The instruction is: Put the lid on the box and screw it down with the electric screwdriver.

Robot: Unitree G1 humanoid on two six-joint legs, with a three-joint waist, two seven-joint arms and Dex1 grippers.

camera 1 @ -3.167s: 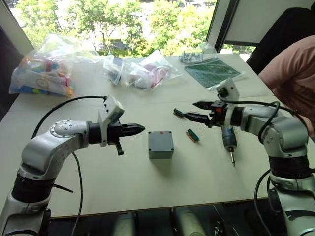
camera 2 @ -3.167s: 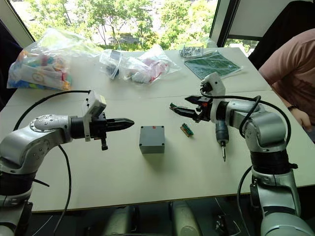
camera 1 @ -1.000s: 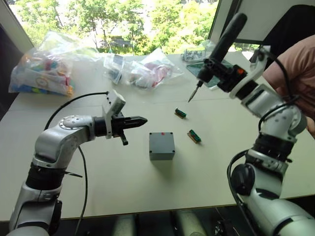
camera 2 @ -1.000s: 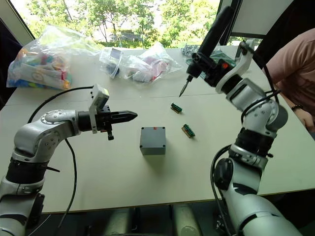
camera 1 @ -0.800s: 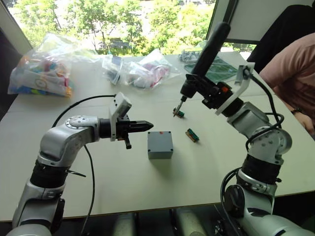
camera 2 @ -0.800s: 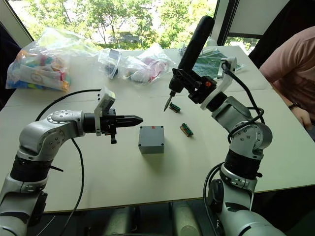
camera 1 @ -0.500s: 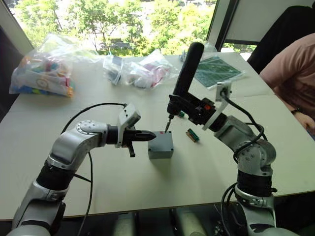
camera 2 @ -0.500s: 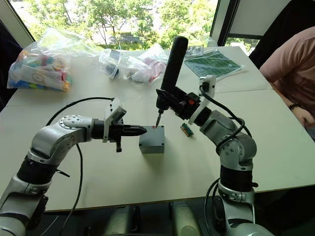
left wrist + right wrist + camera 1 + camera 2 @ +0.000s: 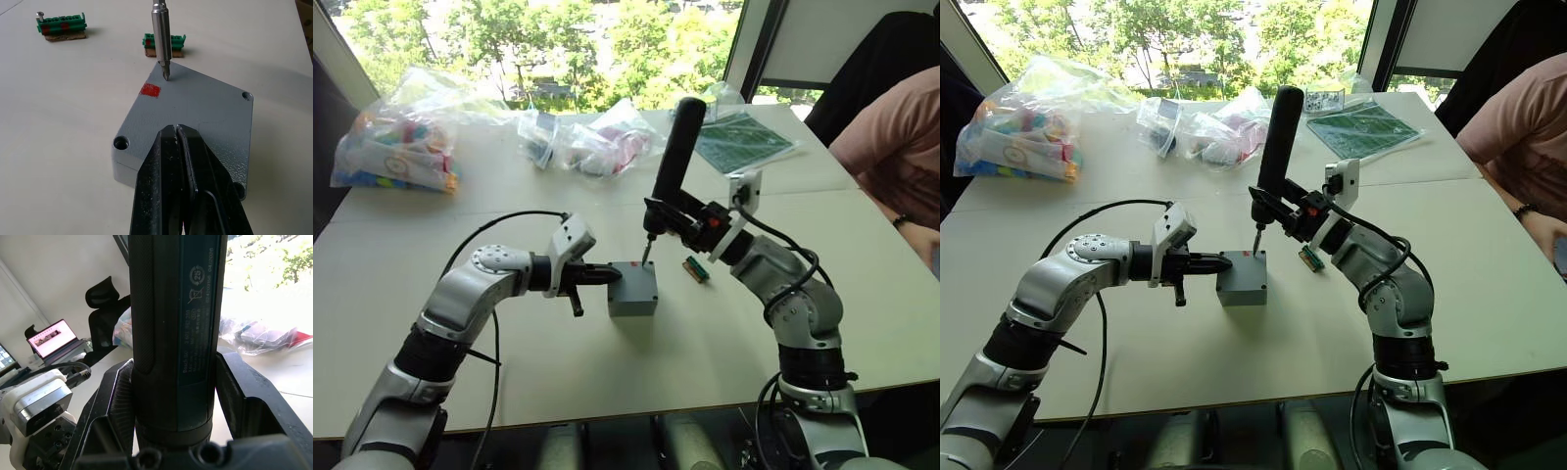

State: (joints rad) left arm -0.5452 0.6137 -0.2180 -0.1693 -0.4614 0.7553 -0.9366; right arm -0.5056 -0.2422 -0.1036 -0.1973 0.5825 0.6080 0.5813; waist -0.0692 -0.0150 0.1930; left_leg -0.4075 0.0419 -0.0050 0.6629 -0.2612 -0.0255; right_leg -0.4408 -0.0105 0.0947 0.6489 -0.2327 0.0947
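The grey box (image 9: 633, 298) stands mid-table with the lid (image 9: 195, 112) on top; the lid shows corner screw holes and a small red mark. My right gripper (image 9: 664, 213) is shut on the black electric screwdriver (image 9: 677, 147), holding it nearly upright. Its metal bit (image 9: 160, 39) points down at the lid's far corner beside the red mark. In the right wrist view the fingers (image 9: 117, 406) clamp the tool's body (image 9: 173, 333). My left gripper (image 9: 613, 275) is shut with nothing held. Its tips rest at the box's left top edge.
Two small green-orange components (image 9: 696, 268) (image 9: 61, 25) lie to the right of the box, one farther back. Plastic bags of parts (image 9: 396, 132) (image 9: 597, 137) and a green circuit board (image 9: 739, 142) sit at the back. A person in pink (image 9: 896, 157) sits at the right edge.
My right arm picked the screwdriver off the table, swung it high, then brought its bit down to the lid's far corner. My left gripper slid right until it reached the box.
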